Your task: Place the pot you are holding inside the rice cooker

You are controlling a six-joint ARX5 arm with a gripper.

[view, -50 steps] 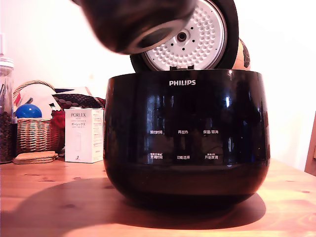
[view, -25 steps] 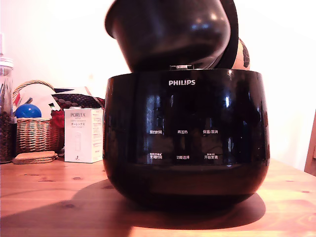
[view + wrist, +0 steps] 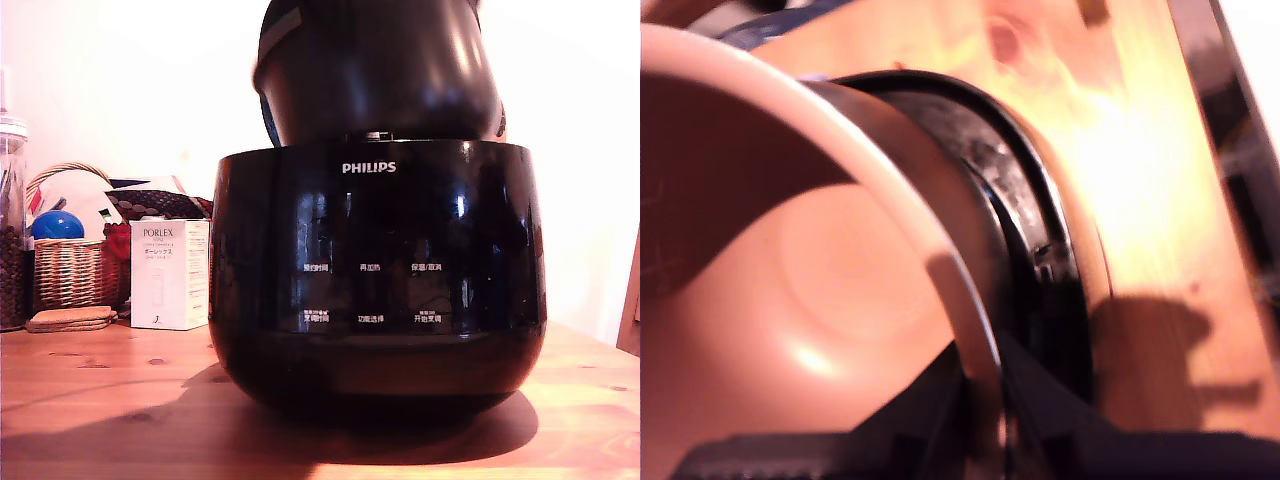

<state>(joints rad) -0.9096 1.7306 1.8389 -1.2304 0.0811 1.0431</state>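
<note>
Pot (image 3: 375, 75) above rice cooker (image 3: 378, 280) outside; its rim in the pincer (image 3: 985, 415) only wrist-side.

Low frontal exterior; close downward wrist.

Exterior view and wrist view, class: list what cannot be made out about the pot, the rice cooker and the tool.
- Pot: top cut off by the exterior view's upper edge; its bottom is hidden behind the rice cooker wall.
- Cooker lid: almost wholly hidden behind the pot, exterior view.
- Tool: absent from the exterior view; in the blurred wrist view its two dark fingers show at the pot rim, pinching it.
</note>
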